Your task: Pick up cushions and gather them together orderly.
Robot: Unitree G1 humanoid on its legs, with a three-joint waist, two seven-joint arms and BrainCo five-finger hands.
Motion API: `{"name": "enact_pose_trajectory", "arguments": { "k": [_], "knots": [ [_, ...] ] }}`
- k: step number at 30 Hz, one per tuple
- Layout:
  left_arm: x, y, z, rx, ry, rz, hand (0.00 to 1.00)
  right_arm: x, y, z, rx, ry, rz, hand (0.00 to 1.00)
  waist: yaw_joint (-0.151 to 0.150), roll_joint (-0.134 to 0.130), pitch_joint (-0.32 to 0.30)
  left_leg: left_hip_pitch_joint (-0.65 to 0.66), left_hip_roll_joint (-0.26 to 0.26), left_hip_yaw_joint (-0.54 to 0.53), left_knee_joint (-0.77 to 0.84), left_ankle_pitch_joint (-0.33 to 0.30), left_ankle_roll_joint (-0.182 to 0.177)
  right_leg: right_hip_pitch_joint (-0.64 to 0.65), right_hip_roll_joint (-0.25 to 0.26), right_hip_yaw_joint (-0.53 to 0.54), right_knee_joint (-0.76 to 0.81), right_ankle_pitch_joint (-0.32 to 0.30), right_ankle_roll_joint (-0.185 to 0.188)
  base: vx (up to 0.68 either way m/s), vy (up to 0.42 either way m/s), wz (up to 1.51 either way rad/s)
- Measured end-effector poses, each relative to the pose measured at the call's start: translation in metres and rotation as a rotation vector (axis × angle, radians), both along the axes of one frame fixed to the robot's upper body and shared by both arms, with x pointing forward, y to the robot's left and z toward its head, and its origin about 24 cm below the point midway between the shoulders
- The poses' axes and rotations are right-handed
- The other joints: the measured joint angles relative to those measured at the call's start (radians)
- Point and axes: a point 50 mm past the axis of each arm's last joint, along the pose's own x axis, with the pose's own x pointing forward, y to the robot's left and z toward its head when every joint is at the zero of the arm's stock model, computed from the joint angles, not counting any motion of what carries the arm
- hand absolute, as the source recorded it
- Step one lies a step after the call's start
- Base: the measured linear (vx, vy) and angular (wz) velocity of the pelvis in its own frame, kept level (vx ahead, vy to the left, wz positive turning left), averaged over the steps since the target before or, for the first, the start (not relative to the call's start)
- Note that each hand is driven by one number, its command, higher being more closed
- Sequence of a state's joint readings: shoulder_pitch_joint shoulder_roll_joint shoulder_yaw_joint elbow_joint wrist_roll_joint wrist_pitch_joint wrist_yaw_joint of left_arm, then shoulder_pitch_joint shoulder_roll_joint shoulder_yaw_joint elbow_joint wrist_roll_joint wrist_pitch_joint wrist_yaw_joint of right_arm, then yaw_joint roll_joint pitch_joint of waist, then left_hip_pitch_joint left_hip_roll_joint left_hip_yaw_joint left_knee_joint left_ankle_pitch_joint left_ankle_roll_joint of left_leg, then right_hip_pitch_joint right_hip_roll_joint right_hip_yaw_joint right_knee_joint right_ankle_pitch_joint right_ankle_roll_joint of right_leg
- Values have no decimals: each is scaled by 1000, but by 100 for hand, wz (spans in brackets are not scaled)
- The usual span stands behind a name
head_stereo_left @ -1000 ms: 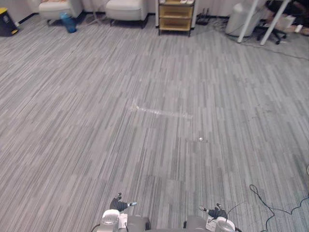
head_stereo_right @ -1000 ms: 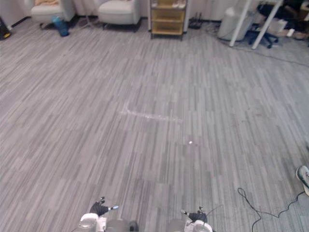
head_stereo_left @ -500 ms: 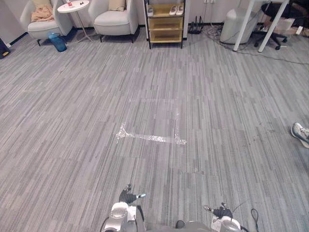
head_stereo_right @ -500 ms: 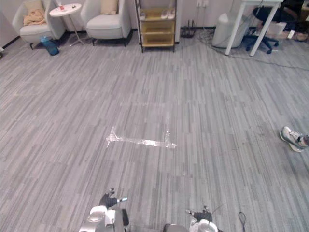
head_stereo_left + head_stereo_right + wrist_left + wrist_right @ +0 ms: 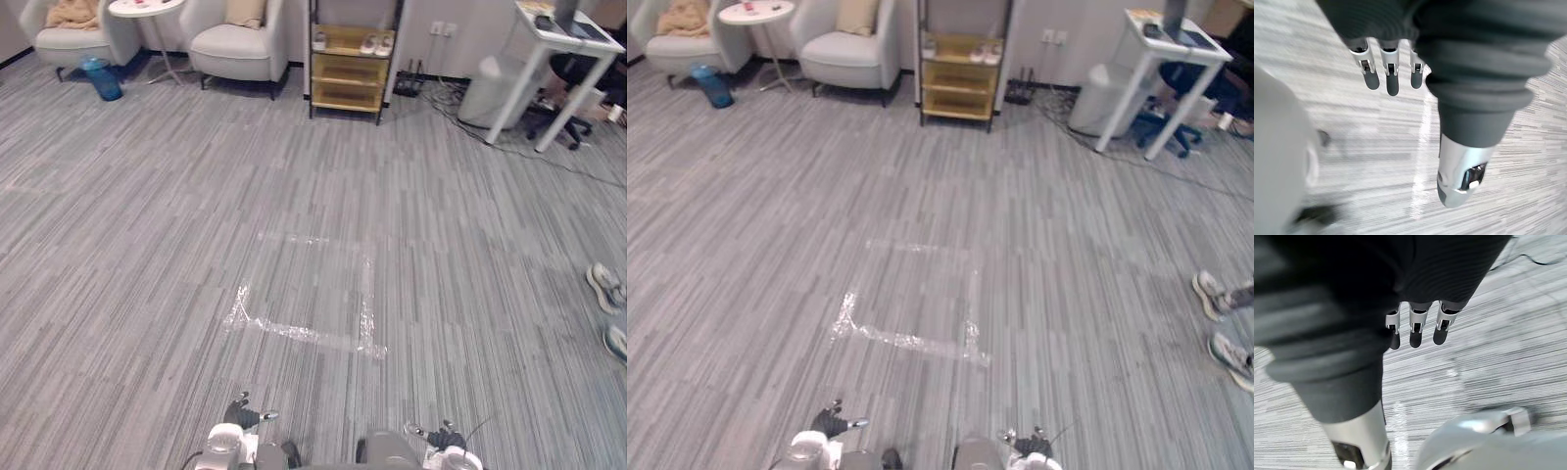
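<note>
The grey striped floor (image 5: 147, 245) is marked with a square of tape (image 5: 304, 334). An armchair (image 5: 240, 49) and a shelf (image 5: 348, 69) are set at its far edge.

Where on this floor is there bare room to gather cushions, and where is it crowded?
Widest bare patch: the carpet around the tape outline, from the left hand and right hand up to the shelf. Crowded: the far wall, with armchairs, side table and desk; a person's shoes at the right edge.

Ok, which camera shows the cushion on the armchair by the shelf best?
The right eye view: most of the cushion shows, propped against the back of the armchair. The left eye view catches less, cut by the top edge. The wrist views face the carpet.
</note>
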State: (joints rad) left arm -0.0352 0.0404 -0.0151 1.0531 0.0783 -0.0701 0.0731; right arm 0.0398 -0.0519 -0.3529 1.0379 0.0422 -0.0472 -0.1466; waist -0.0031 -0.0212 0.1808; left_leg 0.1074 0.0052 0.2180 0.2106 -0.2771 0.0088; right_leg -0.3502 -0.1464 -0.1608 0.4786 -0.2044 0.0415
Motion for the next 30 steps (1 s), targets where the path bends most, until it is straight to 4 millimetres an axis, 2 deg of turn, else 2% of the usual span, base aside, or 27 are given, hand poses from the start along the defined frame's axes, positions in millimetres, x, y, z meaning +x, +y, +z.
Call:
{"name": "enact_pose_trajectory", "arguments": {
  "k": [1, 2, 3, 4, 5, 6, 7, 8, 9, 10, 12, 13, 14, 15, 16, 17, 18, 19, 20, 22, 23, 24, 26, 27, 28, 29, 30],
  "knots": [
    [0, -4, 0, -8, 0, -5, 0, 0, -2, 0, -5, 0, -2, 0, -2, 9, 6, 30, 10, -16, -17, -12, -18, 1, 12, -2, -117, 63, -2, 611, -207, 79],
    [-1, -4, -1, -10, 2, -4, 0, -1, -4, 1, -10, 3, -5, 0, -8, 14, 6, 71, 23, -39, -37, -29, -45, 19, 28, -3, -182, 193, -4, 806, -275, 66],
    [-2, -7, -1, -19, 6, -2, 0, -4, -9, 1, -18, 9, -18, 0, -8, 49, 9, 107, 47, -59, -53, -34, -56, 27, 54, -11, -140, 207, -50, 680, -231, 46],
    [-5, -9, -2, -25, 13, -1, 0, -2, -12, 2, -23, 1, -24, 0, -2, 63, 8, 109, 64, -63, -46, -25, -69, 22, 56, -20, -102, 185, -68, 793, -272, 25],
    [-6, -12, -3, -38, 20, 1, 0, 3, -14, 4, -29, -12, -27, 0, 1, 77, 8, 115, 79, -70, -2, -11, -94, 27, 56, -40, -43, 124, -83, 489, -188, 13],
    [-7, -13, -4, -48, 22, 12, 0, 4, -14, 4, -28, -16, -28, 0, 0, 82, 6, 110, 89, -69, 46, 3, -109, 43, 62, -48, -26, 94, -88, 824, -349, 27],
    [-7, -16, -4, -64, 21, 31, 0, 5, -15, 5, -33, -26, -24, 0, -5, 87, 4, 53, 125, -85, 251, 37, -119, 108, 74, -71, -34, 52, -95, 456, -212, 25],
    [-6, -16, -3, -71, 16, 44, 0, 6, -14, 6, -35, -34, -17, 0, -6, 88, 5, 6, 142, -97, 369, 72, -113, 139, 81, -78, -45, 38, -96, 528, -258, 22],
    [-3, -18, -1, -84, -6, 65, 0, 10, -6, 7, -28, -50, 14, 0, 4, 90, 7, -104, 186, -108, 627, 184, -102, 212, 103, -81, -89, 12, -108, 441, -155, -8],
    [0, -20, 1, -88, -25, 66, 0, 14, -1, 8, -22, -66, 28, 0, 12, 91, 11, -194, 235, -99, 825, 161, -78, 279, 133, -70, -123, -6, -120, 527, -170, -26],
    [4, -18, 4, -83, -47, 62, 0, 19, 5, 9, -12, -80, 43, 0, 26, 82, 8, -295, 252, -72, 907, 113, -66, 370, 144, -46, -181, -18, -123, 403, -72, -39],
    [6, -18, 5, -82, -55, 56, 0, 19, 8, 8, -6, -80, 47, 0, 30, 80, 8, -327, 247, -55, 881, 91, -60, 406, 143, -33, -210, -18, -122, 391, -32, -53],
    [9, -19, 7, -83, -72, 52, 0, 19, 13, 7, 9, -79, 41, 0, 45, 78, 10, -367, 234, -12, 752, 52, -52, 458, 133, -10, -250, -18, -118, 401, 13, -44],
    [10, -19, 8, -82, -78, 52, 0, 21, 13, 7, 10, -83, 40, 0, 48, 76, 10, -380, 218, -5, 683, 43, -49, 478, 128, 1, -265, -22, -112, 489, 65, -48],
    [12, -19, 9, -82, -86, 51, 0, 19, 13, 7, 10, -76, 35, 0, 54, 70, 14, -395, 163, -15, 502, 46, -59, 507, 106, 17, -286, -32, -95, 454, 117, -43],
    [11, -20, 9, -81, -88, 44, 0, 15, 8, 6, 1, -63, 31, 0, 62, 71, 7, -381, 94, -75, 220, 97, -106, 513, 91, 42, -301, -57, -66, 343, 128, -54],
    [9, -20, 8, -81, -80, 40, 0, 13, 5, 5, -7, -51, 37, 0, 65, 83, 0, -379, 86, -102, 124, 123, -118, 516, 99, 59, -305, -69, -62, 361, 208, -73],
    [5, -19, 6, -75, -70, 29, 0, 12, 4, 3, -7, -28, 46, 0, 71, 100, -5, -386, 85, -143, 103, 226, -92, 529, 111, 94, -299, -103, -49, 438, 258, -71],
    [5, -10, 6, -50, -63, 22, 0, 10, 12, 0, 16, -10, 49, 0, 68, 69, -20, -386, 53, -139, 141, 224, -58, 539, 83, 129, -287, -125, -24, 492, 248, -55],
    [5, -1, 6, -25, -58, 22, 0, 5, 14, -2, 24, 4, 47, 0, 60, 21, -34, -387, 22, -111, 176, 168, -35, 540, 37, 149, -256, -136, -12, 527, 159, -24],
    [3, 2, 5, -17, -46, 19, 0, 0, 11, -2, 19, 16, 44, 0, 62, 6, -48, -374, 7, -88, 194, 137, -24, 499, 18, 186, -148, -134, -10, 519, 154, -19],
    [3, 2, 4, -15, -44, 17, 0, 0, 10, -2, 17, 17, 43, 0, 62, 5, -48, -360, 0, -85, 192, 126, -16, 471, 15, 202, -76, -129, -2, 477, 174, -12],
    [1, 3, 2, -4, -17, -6, 0, -2, 10, -3, 19, 24, 43, 0, 64, 3, -46, -272, -16, -65, 142, 104, 2, 358, -1, 233, 212, -70, 103, 497, 150, -13],
    [-3, 5, 0, 7, 6, -28, 0, -1, 11, -3, 27, 24, 53, 0, 60, 7, -43, -203, -25, -65, 97, 99, 9, 313, -11, 204, 334, -89, 96, 447, 93, -15],
    [-4, 5, -1, 12, 14, -38, 0, -1, 11, -3, 23, 26, 67, 0, 59, 15, -40, -143, -26, -65, 58, 95, 11, 287, -17, 160, 390, -114, 72, 479, 58, -9],
    [-7, 6, -2, 16, 21, -41, 0, 1, 11, -3, 14, 21, 89, 0, 57, 26, -39, -65, -21, -67, -3, 95, 11, 240, -25, 72, 390, -146, 23, 355, 10, -3],
    [-7, 6, -2, 17, 22, -44, 0, 2, 11, -2, 11, 16, 90, 0, 57, 31, -37, -47, -16, -67, -17, 95, 11, 224, -25, 41, 363, -154, 10, 337, -14, 5]
  ]
}}
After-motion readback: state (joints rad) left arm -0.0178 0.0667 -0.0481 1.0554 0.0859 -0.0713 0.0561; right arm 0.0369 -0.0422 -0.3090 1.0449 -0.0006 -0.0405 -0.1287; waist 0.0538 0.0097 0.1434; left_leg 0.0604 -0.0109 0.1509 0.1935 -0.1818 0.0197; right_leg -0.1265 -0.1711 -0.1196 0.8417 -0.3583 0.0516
